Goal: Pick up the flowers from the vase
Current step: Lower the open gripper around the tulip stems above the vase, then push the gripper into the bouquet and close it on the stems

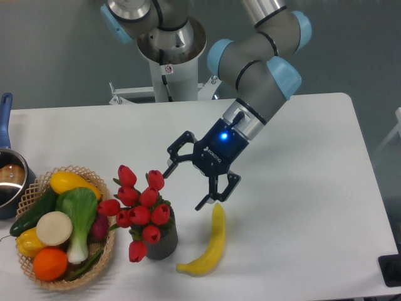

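Released claw beside the flowers

The claw (185, 185) hangs with its fingers spread, gripping nothing, just right of the flowers (139, 209). These stand in the vase (163, 241) on the desk (301, 213), between a basket (37, 188) and a banana (210, 243).

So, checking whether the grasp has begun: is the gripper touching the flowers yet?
Apart. The fixed camera shows the open gripper to the right of the flowers, though in this view its left fingertip meets the edge of the nearest bud.
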You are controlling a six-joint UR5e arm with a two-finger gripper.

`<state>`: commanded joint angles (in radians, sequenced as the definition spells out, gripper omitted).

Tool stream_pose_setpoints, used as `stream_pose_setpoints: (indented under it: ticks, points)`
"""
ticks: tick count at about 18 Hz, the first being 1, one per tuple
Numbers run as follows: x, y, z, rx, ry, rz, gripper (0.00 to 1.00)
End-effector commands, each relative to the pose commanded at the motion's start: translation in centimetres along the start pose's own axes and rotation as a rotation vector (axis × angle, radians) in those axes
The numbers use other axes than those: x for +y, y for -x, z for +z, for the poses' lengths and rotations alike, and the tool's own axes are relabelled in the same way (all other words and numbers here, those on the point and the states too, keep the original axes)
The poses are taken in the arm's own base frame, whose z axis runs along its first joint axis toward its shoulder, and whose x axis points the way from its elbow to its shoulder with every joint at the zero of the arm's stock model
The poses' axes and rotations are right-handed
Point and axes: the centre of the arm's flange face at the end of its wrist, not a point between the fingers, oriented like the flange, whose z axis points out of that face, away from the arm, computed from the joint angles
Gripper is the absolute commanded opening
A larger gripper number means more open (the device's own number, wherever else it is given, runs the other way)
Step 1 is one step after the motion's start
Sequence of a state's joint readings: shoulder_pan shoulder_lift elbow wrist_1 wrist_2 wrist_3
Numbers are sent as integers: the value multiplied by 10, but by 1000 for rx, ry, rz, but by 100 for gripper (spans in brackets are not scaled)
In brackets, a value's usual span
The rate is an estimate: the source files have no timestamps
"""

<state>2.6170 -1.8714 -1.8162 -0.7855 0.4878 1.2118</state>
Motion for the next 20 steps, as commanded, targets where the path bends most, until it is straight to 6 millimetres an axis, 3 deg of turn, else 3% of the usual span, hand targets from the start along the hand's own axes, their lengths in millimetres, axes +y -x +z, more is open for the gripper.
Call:
stream_pose_setpoints:
  ticks: [2,4,20]
  points:
    - [3,1,5,-4,8,27,100]
    - [7,-5,23,21,34,78,100]
    - [8,-8,51,62,38,88,100]
